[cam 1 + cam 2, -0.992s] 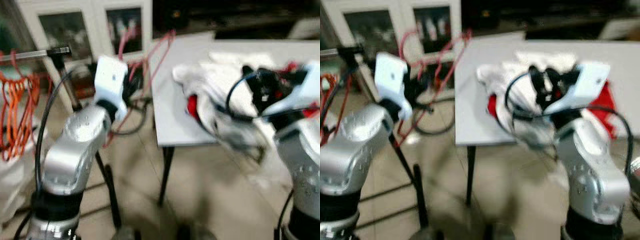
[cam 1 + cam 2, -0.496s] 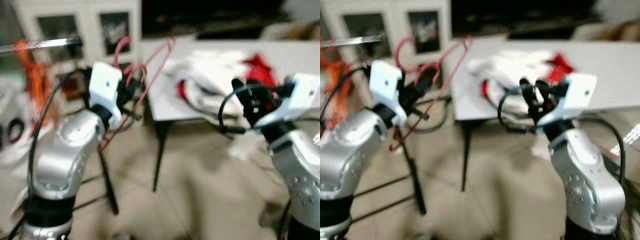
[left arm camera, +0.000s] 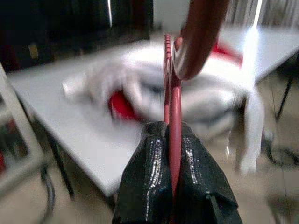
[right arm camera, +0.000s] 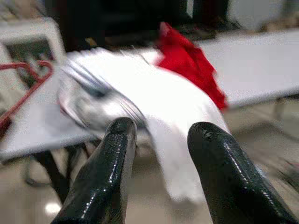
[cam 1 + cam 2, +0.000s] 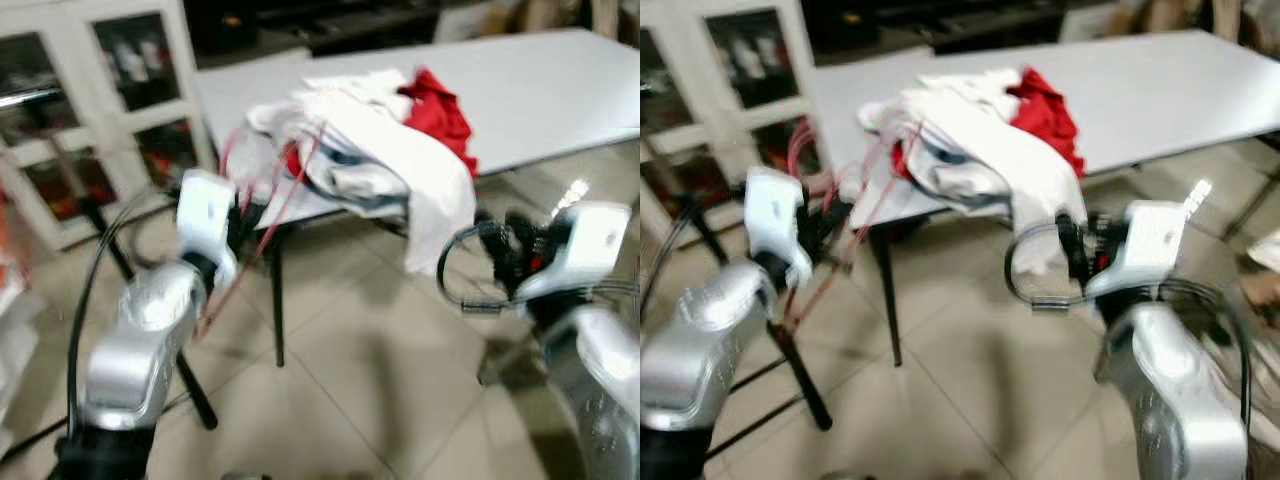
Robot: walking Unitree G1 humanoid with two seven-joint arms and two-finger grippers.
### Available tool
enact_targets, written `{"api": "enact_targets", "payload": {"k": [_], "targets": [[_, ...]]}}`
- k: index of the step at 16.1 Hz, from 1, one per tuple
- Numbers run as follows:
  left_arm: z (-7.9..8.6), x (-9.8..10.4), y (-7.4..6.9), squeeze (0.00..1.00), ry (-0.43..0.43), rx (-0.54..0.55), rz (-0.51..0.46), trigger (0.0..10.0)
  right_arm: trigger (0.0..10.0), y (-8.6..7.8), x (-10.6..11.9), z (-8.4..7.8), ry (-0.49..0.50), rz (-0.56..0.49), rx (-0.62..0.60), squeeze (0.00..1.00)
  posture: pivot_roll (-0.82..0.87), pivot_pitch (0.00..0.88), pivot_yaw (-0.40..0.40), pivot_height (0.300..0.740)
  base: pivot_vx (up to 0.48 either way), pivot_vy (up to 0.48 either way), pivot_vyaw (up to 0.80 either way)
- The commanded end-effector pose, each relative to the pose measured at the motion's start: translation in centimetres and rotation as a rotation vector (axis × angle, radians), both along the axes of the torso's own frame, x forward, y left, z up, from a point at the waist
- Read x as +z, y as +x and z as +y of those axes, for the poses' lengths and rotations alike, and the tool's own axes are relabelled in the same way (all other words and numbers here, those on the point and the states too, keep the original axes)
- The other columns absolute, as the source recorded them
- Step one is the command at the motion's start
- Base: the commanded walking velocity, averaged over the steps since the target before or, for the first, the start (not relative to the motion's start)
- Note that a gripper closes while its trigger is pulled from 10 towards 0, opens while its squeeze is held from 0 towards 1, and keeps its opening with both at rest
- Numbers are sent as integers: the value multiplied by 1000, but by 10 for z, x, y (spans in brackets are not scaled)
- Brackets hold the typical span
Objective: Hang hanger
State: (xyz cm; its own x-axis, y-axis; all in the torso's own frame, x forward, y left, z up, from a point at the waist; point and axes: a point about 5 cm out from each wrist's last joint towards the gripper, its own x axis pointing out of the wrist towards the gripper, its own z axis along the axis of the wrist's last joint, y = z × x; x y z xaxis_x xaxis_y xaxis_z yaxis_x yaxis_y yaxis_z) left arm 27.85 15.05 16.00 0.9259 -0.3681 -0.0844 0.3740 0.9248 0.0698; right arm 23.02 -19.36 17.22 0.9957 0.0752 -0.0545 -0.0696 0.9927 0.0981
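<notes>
A thin red wire hanger is held in front of the table's near corner, my left gripper shut on it. In the left wrist view the two black fingers are pressed together on the red hanger wire. My right gripper hovers lower right, past the table's front edge, away from the hanger. Its fingers stand open with nothing between them. A black rack pole and a bit of metal rail sit at the far left behind my left arm.
A white table runs across the back, bearing a pile of white clothes and a red garment; one white piece hangs over the front edge. White glass-door cabinets stand back left. Tiled floor lies below.
The view has swung to the right: the rack with its orange hangers has slid off the left edge and the table now fills the middle. My left gripper still holds the red hanger.
</notes>
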Motion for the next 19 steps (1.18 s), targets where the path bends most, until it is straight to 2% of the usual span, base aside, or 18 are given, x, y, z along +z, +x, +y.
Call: {"api": "enact_targets", "payload": {"k": [1,3,6,10,12,13,17,19], "targets": [[-11,11,1,0,-2,-41,-52,10000,10000,-1,-2,-2,0,-3,-24,0,-103,42,-12,740,0,0,-800],[-17,14,1,0,-12,-67,-86,10000,10000,-12,-14,-3,12,25,-58,0,-109,38,-14,740,0,126,-800],[-22,12,0,0,0,-95,-95,10000,10000,-16,-15,-2,21,15,-81,0,-115,38,-7,740,0,391,0],[-29,15,8,0,6,-135,-112,10000,10000,-25,-16,-3,48,2,-160,0,-141,31,30,740,0,430,-200],[-31,16,13,0,10,-132,-123,10000,10000,-30,-15,-3,65,-1,-193,0,-154,31,42,740,0,0,0],[-32,17,16,0,0,-130,-120,10000,10000,-30,-13,-1,62,-7,-200,0,-164,27,47,740,0,-480,-800],[-42,17,20,0,7,-164,-137,10000,10000,-28,-4,3,65,-41,-215,0,-179,12,55,740,0,-480,0],[-44,16,20,0,10,-176,-140,10000,10000,-26,-2,4,54,-46,-209,0,-179,9,50,740,0,-480,-800]]}}
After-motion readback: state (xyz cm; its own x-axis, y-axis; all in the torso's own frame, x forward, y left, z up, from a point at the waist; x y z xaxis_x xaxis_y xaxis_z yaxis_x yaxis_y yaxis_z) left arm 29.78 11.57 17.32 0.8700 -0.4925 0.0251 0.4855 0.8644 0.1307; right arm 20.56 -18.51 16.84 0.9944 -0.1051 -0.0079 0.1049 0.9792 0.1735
